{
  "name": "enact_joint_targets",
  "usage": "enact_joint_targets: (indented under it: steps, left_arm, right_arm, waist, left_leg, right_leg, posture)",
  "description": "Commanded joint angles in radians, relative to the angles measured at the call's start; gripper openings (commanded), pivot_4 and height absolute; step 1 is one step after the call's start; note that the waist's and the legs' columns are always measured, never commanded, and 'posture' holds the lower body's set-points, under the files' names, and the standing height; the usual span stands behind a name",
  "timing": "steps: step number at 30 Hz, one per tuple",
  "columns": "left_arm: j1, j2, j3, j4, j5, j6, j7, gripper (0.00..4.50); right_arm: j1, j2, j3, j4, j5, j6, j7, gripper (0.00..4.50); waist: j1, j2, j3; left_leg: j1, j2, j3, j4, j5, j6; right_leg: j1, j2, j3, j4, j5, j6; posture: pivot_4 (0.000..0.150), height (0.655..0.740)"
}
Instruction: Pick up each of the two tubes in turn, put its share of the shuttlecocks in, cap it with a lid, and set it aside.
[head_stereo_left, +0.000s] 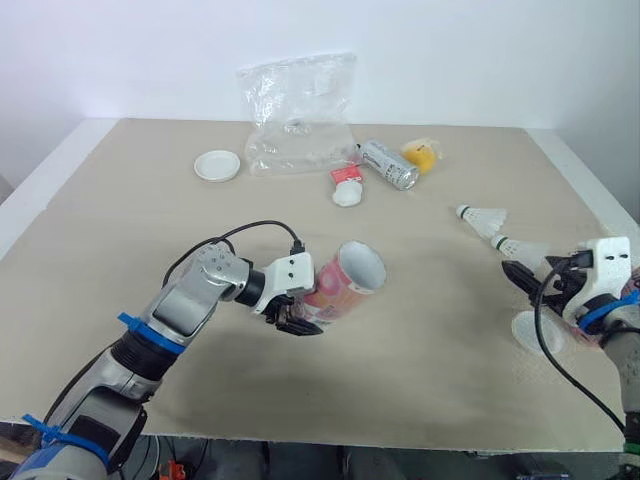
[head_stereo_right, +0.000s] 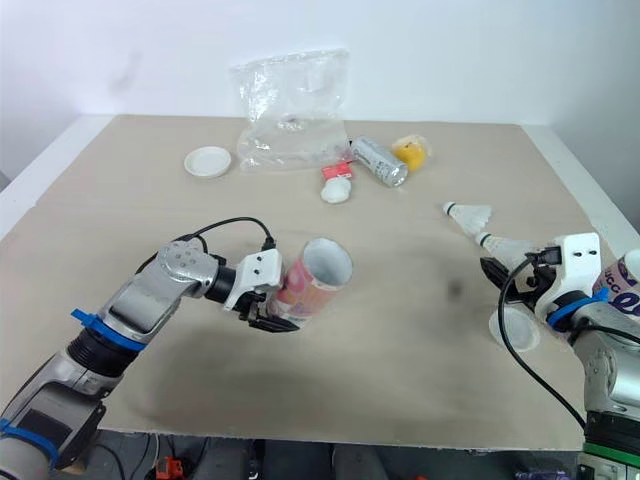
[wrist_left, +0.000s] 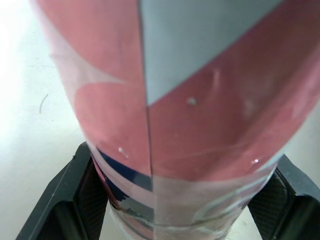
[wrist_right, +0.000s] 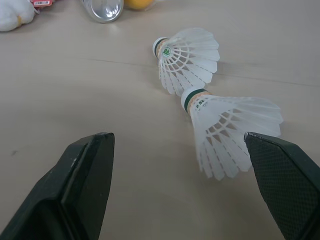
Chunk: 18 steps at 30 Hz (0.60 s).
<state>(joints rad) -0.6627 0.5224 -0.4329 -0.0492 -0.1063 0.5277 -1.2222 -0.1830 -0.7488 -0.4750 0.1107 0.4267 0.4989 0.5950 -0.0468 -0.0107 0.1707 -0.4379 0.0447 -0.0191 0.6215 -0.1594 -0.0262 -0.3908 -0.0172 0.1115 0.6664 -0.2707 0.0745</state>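
**Hazards.** The left gripper (head_stereo_left: 298, 318) is clamped on the pink shuttlecock tube (head_stereo_left: 348, 280) near its base. The tube is held tilted over the middle of the table (head_stereo_left: 420, 380), with its open mouth turned up and toward the robot's right. It cannot be told whether the base clears the surface. Because the hold is so low, the long free end would probably act as a lever. A push at the rim could pivot the tube or slide it on its glossy wrap, and a hard squeeze could dent the thin wall.

The right gripper (wrist_right: 180, 197) is empty, and its fingers are spread wide and low over the table. Just ahead lies the near shuttlecock (wrist_right: 227, 132), whose cork meets the skirt of the far shuttlecock (wrist_right: 189, 59). Closing on the skirt instead of the cork would likely crush the feathers. Lifting the near one may also knock the far one away. A skirt that enters off-centre could catch on the tube's rim.

**Appearance.** The tube is a pink-red cylinder with pale curved panels and a white interior. The left wrist view shows a dark blue band and a clear section at the gripped end. Both shuttlecocks are white and feathered, and the near one has a green band at its cork.
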Motion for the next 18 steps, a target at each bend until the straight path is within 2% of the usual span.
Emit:
enact_joint_targets:
  steps: [1, 18]
  left_arm:
    - [0.013, 0.006, -0.009, -0.022, -0.003, 0.010, 0.002, 3.41]
    - [0.015, 0.019, -0.010, -0.031, -0.011, 0.024, 0.006, 3.41]
  right_arm:
    - [-0.034, -0.026, -0.007, 0.030, -0.004, -0.028, 0.020, 4.43]
    - [-0.188, -0.028, 0.085, 0.277, -0.062, -0.111, 0.091, 4.43]
  waist:
    - [0.000, 0.000, 0.000]
    - [0.000, 0.000, 0.000]
  left_leg:
    - [0.000, 0.000, 0.000, 0.000, 0.000, 0.000]
    - [0.000, 0.000, 0.000, 0.000, 0.000, 0.000]
  right_leg:
    - [0.000, 0.000, 0.000, 0.000, 0.000, 0.000]
    - [0.000, 0.000, 0.000, 0.000, 0.000, 0.000]
  posture:
    - [0.150, 0.7400]
    - [0.150, 0.7400]
